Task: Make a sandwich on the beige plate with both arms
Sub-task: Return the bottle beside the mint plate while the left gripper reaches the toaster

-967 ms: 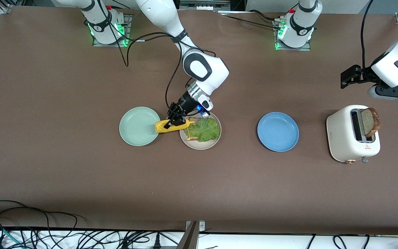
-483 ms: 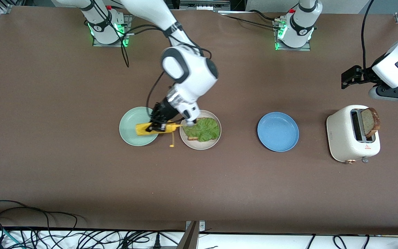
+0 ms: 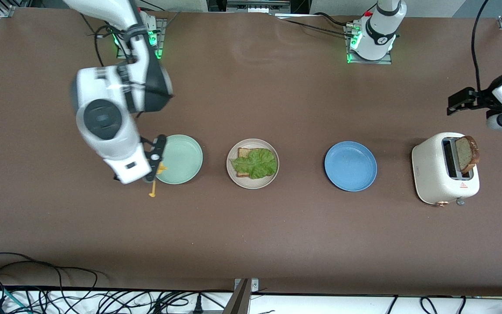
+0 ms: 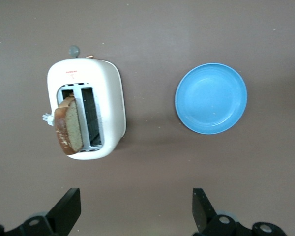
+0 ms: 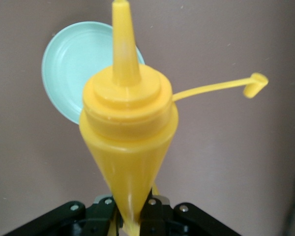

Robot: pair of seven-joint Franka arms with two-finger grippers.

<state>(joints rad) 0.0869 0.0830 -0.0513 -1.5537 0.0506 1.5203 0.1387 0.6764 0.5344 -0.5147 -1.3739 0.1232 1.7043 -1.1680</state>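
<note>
- The right gripper (image 5: 130, 216) is clamped on a yellow squeeze bottle (image 5: 128, 142), held in the air over the edge of the mint green plate (image 3: 181, 159) at that plate's 9 o'clock in the front view; in that view the arm hides most of the bottle, and only its tethered cap (image 3: 152, 193) dangles below.
- Risk: the nozzle is uncapped and the fingers pinch the soft body, so I judge sauce could drip on the table or green plate if the squeeze tightens or the arm swings.
- The beige plate (image 3: 238, 180) sits at the middle of the table, at the green plate's 3 o'clock, carrying a bread slice (image 3: 244, 152) under a lettuce leaf (image 3: 256, 163): the sandwich lacks its top slice.
- The blue plate (image 3: 350, 166) lies empty at the beige plate's 3 o'clock.
- The toaster (image 3: 444, 169) is at the blue plate's 3 o'clock, the second slice (image 3: 467, 154) standing up out of a slot.
- Risk: that slice leans, so a grip from above could crumble it or drag the light toaster along.
- The toaster bears small red printing and a red triangle mark, too small to read.
- The left gripper (image 4: 136, 210) hovers with fingers spread wide and empty, over the table near the toaster at its 1 o'clock in the front view.
</note>
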